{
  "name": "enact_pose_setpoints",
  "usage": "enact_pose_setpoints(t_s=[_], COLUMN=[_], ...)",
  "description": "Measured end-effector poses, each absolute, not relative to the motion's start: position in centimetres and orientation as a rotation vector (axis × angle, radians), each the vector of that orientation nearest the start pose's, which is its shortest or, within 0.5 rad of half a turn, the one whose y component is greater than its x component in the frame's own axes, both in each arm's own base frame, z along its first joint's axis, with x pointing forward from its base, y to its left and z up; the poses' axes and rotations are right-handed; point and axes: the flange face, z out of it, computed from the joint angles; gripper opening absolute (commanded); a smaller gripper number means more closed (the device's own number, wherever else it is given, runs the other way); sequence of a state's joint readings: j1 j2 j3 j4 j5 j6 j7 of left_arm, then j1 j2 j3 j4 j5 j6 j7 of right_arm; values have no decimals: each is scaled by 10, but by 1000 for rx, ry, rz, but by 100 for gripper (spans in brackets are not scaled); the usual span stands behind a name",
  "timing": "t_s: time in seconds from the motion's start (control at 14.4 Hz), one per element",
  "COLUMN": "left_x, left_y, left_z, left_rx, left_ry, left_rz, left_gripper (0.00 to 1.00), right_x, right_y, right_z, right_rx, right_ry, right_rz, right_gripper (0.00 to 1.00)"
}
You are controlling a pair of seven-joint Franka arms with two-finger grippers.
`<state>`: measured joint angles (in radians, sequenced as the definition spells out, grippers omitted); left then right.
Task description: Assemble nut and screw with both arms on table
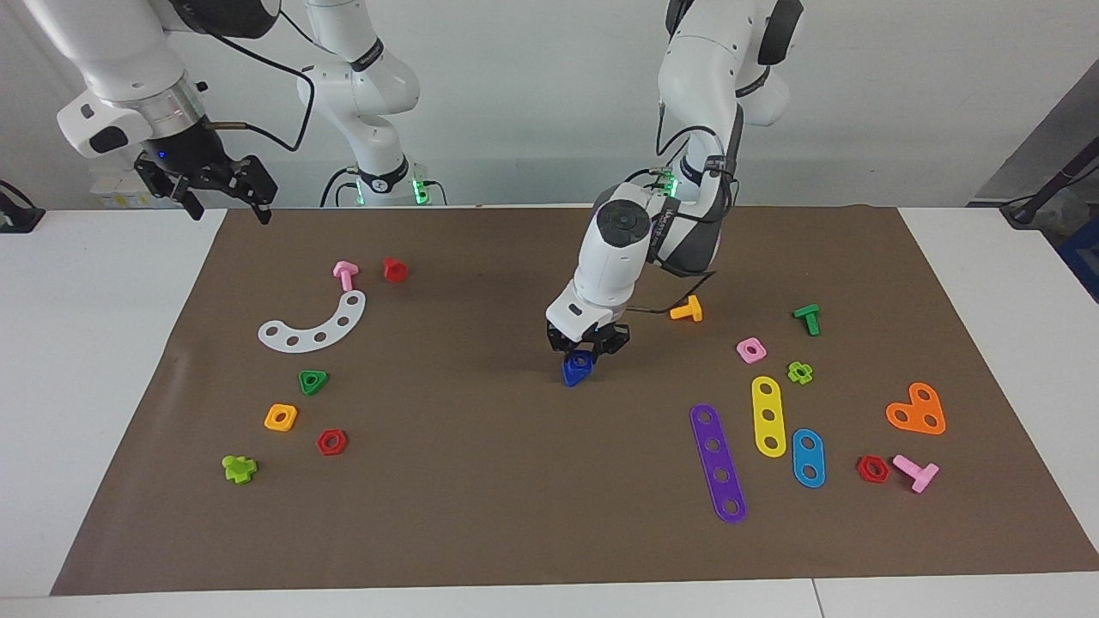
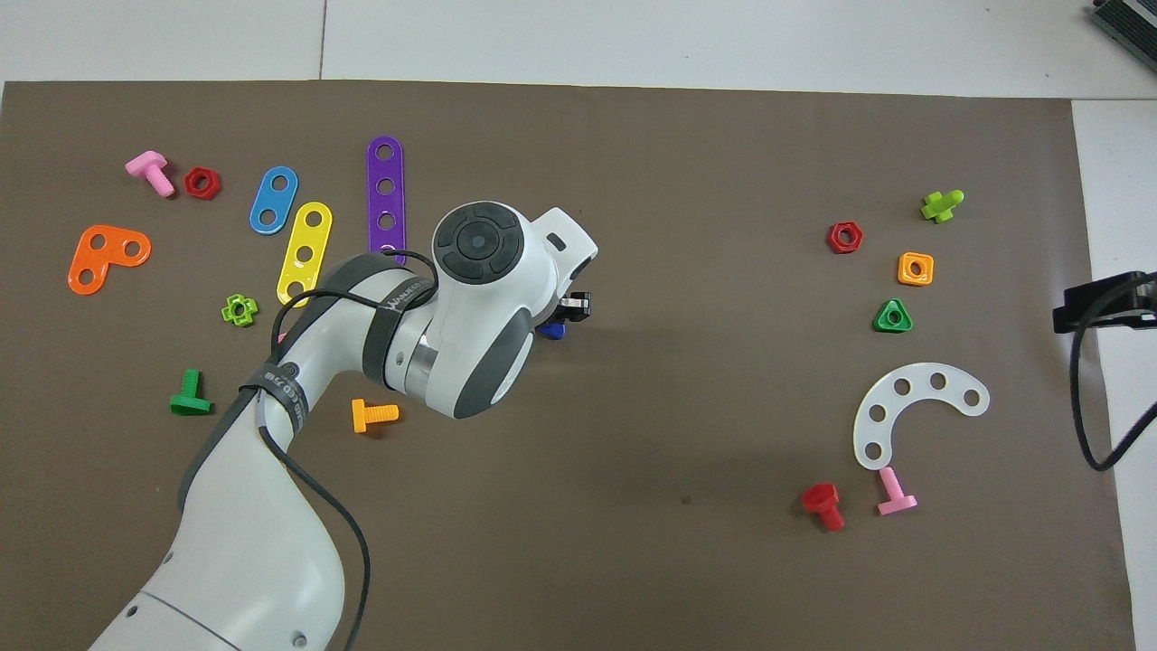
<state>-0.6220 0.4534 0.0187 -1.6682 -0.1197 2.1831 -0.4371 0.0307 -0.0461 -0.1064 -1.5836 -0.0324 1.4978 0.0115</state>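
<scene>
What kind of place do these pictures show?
Probably a robotics lab bench: three white robot arms stand at a white table with a brown mat, and coloured plastic screws, nuts and perforated strips lie scattered.

Robotics lab: 3 white arms (image 1: 635, 232) at white table (image 1: 86, 360) w/ brown mat (image 1: 481, 481), plain wall, trailing cables.

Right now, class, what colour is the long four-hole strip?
Purple, clearest in the facing view.
</scene>
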Motion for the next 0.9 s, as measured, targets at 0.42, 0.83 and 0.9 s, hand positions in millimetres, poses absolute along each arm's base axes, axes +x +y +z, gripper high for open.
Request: enact_pose_setpoints(t_s=[0.42, 0.83, 0.9], left_x=[554, 554, 554], left_y=[-390, -391, -391], left_z=[349, 349, 348], left_rx=[-3248, -3264, -3271], left_ry=[168, 149, 140], left_rz=[-14, -1, 11], left_gripper=[30, 30, 30], right_x=[530, 528, 528], right_y=[-45, -46, -46], right_z=[637, 636, 636], right_rx=[-3164, -3163, -3163], right_ry=[140, 142, 138], right_rz=[66, 71, 72], right_gripper=[100, 100, 100])
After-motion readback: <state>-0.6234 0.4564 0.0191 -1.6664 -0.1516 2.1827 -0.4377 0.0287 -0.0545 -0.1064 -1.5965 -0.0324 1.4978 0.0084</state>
